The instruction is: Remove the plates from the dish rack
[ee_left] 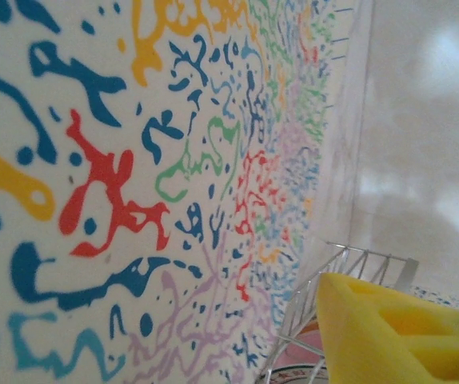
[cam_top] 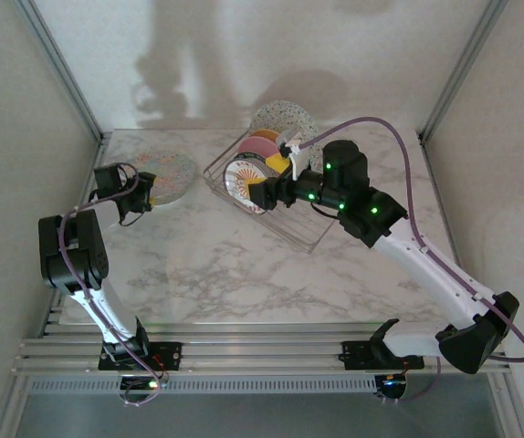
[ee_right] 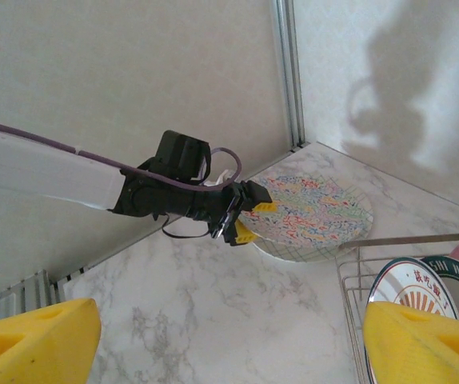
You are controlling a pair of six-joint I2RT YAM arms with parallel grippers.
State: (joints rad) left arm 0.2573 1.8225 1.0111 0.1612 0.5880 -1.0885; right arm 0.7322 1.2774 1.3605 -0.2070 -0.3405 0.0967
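L gripper [ee_right: 252, 221] is seen w/ jaws parted at the lower-left rim of a speckled plate [ee_right: 313, 212], which is laid flat on the table [cam_top: 225, 265], upper left of the top view. R gripper [cam_top: 264, 193] is held wide open, nothing btwn its pads, high above the table, well short of the sunburst plate [cam_top: 241, 175]. That plate is stood upright in the dish rack [cam_top: 308, 233], centre-top of the frame, w/ a pink plate [cam_top: 264, 140] and a 2nd speckled plate [cam_top: 285, 117] above it in the frame.
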